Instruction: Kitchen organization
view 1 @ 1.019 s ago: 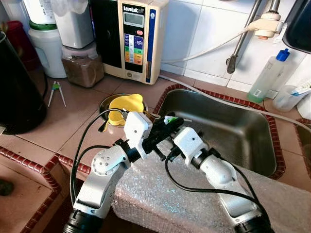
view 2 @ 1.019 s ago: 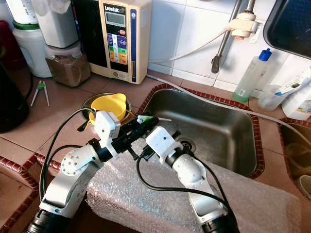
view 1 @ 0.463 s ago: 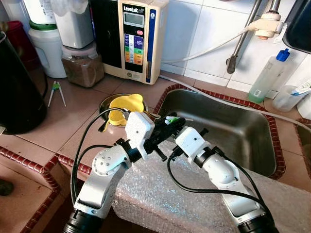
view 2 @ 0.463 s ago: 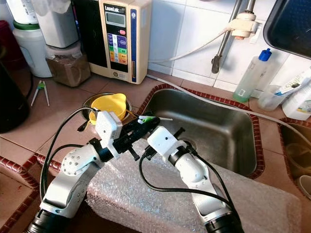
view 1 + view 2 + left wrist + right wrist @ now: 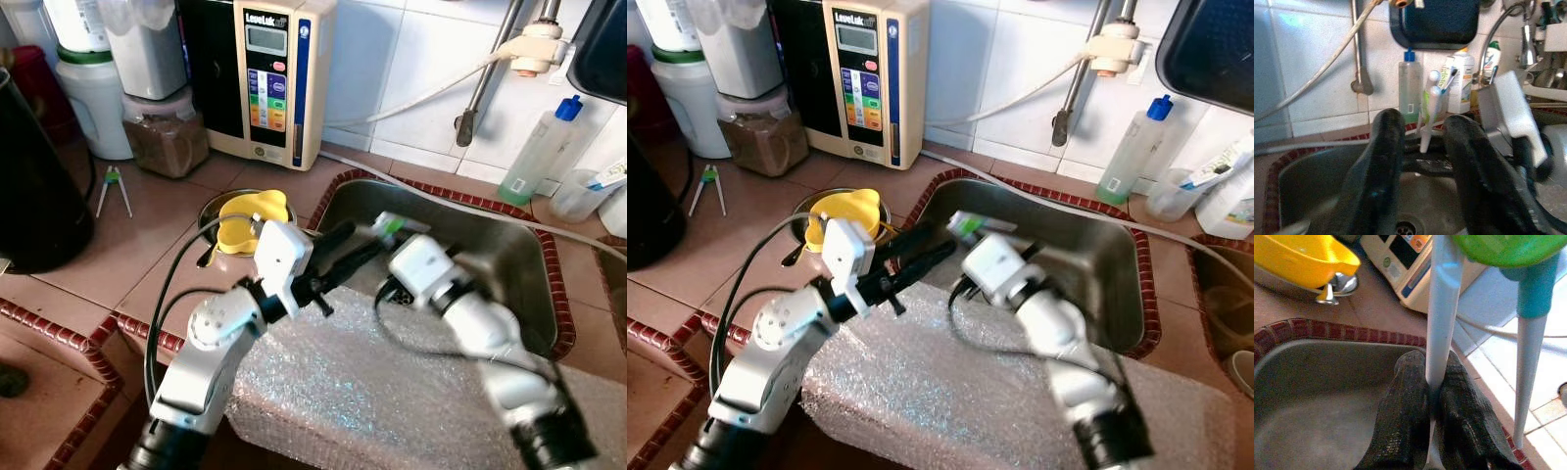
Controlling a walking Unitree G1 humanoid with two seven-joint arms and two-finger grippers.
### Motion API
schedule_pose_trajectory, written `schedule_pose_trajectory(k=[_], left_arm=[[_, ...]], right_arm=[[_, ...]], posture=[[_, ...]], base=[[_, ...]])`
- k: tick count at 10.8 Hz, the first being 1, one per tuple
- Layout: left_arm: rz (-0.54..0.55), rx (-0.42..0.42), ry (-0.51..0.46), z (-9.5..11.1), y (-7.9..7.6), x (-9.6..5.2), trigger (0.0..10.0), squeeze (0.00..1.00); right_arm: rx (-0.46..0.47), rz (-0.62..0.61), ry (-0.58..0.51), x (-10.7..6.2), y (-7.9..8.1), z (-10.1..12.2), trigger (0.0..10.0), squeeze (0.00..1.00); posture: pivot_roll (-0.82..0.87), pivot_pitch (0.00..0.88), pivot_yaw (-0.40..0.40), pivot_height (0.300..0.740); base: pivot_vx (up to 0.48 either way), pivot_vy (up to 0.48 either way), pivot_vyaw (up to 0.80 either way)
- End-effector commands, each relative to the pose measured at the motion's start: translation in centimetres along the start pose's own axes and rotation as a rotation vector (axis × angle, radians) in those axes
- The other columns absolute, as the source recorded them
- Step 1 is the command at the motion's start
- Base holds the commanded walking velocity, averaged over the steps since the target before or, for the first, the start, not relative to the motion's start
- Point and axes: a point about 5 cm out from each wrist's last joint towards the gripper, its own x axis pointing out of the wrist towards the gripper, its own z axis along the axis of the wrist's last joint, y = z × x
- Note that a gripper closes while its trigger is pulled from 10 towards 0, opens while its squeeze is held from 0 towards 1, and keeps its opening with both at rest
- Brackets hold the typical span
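Note:
My right gripper (image 5: 1432, 374) is shut on the white stick (image 5: 1442, 308) of a pair of training chopsticks. A green cap (image 5: 1503, 247) joins it to a teal stick (image 5: 1528, 347). In the left eye view the right gripper (image 5: 390, 235) holds this pair (image 5: 392, 224) above the near left part of the steel sink (image 5: 490, 284). My left gripper (image 5: 351, 247) points toward the sink just left of it. The left gripper's black fingers (image 5: 1383, 147) stand open with nothing between them, and the chopsticks (image 5: 1427, 117) show beyond them.
A yellow cup (image 5: 250, 215) sits in a metal bowl (image 5: 211, 208) on the tiled counter left of the sink. A second pair of chopsticks (image 5: 113, 186) lies further left near a black kettle (image 5: 34, 186). Bubble wrap (image 5: 372, 392) covers the front edge. A water machine (image 5: 274, 78) and bottle (image 5: 539, 152) stand behind.
My right gripper has swung right and out over the sink, carrying the chopsticks away from the left gripper's fingers. The left arm has barely moved.

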Motion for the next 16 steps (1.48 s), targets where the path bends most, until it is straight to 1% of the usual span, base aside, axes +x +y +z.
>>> schedule_pose_trajectory(k=[1, 2, 3, 5, 6, 7, 8, 9, 10, 11, 12, 13, 15, 16], left_arm=[[-0.038, 0.004, 0.02, -0.1, -0.3, 0.0, 10.0, 1.0], [-0.055, 0.014, 0.047, -0.4, -0.3, -0.3, 10.0, 1.0], [-0.093, 0.039, 0.122, -1.2, -0.2, -1.0, 10.0, 1.0], [-0.118, 0.045, 0.182, -1.9, 0.0, -1.6, 10.0, 1.0], [-0.143, 0.068, 0.233, -2.5, 0.3, -2.1, 10.0, 1.0], [-0.15, 0.097, 0.274, -3.0, 0.7, -2.4, 10.0, 1.0], [-0.14, 0.114, 0.285, -3.1, 1.1, -2.4, 10.0, 1.0], [-0.139, 0.118, 0.288, -3.1, 1.2, -2.4, 10.0, 1.0], [-0.121, 0.134, 0.294, -3.1, 1.5, -2.3, 10.0, 1.0], [-0.12, 0.144, 0.297, -3.2, 1.6, -2.5, 10.0, 1.0], [-0.12, 0.149, 0.299, -3.3, 1.5, -2.6, 10.0, 1.0], [-0.117, 0.152, 0.3, -3.3, 1.5, -2.6, 10.0, 1.0], [-0.101, 0.166, 0.303, -3.5, 1.5, -2.6, 10.0, 1.0], [-0.096, 0.169, 0.305, -3.6, 1.5, -2.6, 10.0, 1.0]], right_arm=[[-0.011, -0.026, 0.015, -0.2, -1.5, -0.5, 0.0, 0.0], [-0.014, -0.037, 0.031, -0.3, -2.0, -1.0, 0.0, 0.0], [-0.012, -0.052, 0.068, -0.7, -3.3, -2.0, 0.0, 0.0], [-0.007, -0.061, 0.113, -1.1, -4.8, -3.1, 0.0, 0.0], [0.011, -0.076, 0.153, -1.3, -5.7, -4.1, 0.0, 0.0], [0.044, -0.092, 0.187, -1.4, -6.2, -4.8, 0.0, 0.0], [0.08, -0.074, 0.217, -1.4, -5.7, -5.7, 0.0, 0.0], [0.09, -0.065, 0.222, -1.4, -5.5, -6.0, 0.0, 0.0], [0.158, -0.053, 0.255, -1.4, -4.6, -7.3, 0.0, 0.0], [0.153, -0.045, 0.275, -1.3, -4.3, -7.6, 0.0, 0.0], [0.198, -0.036, 0.278, -1.2, -4.2, -7.7, 5.1, 0.0], [0.191, -0.044, 0.281, -0.9, -4.2, -7.6, 10.0, 1.0], [0.196, -0.066, 0.259, -0.3, -3.7, -7.4, 10.0, 1.0], [0.233, -0.074, 0.261, -0.2, -3.4, -7.5, 10.0, 1.0]], posture=[[0.04, 0.0, -0.025, 0.74], [0.05, 0.0, -0.025, 0.74], [0.05, 0.0, -0.021, 0.74], [0.05, 0.0, -0.014, 0.74], [0.04, 0.0, -0.012, 0.74], [0.04, 0.0, -0.012, 0.74], [0.04, 0.0, -0.014, 0.74], [0.04, 0.0, -0.014, 0.74], [0.05, 0.0, -0.016, 0.74], [0.06, 0.0, -0.023, 0.74], [0.06, 0.0, -0.026, 0.74], [0.07, 0.0, -0.028, 0.74], [0.07, 0.0, -0.033, 0.74], [0.06, 0.0, -0.033, 0.74]], base=[[0.0, 0.0, 0.0], [0.0, 0.0, 0.0], [0.0, 0.0, 0.0], [0.0, 0.0, 0.0], [0.0, 0.0, 0.0], [0.0, 0.0, 0.0], [0.0, 0.0, 0.0], [0.0, 0.0, 0.0], [0.0, 0.0, 0.0], [0.0, 0.0, 0.0], [0.0, 0.0, 0.0], [0.0, 0.0, 0.0], [0.0, 0.0, 0.0], [0.0, 0.0, 0.0]])
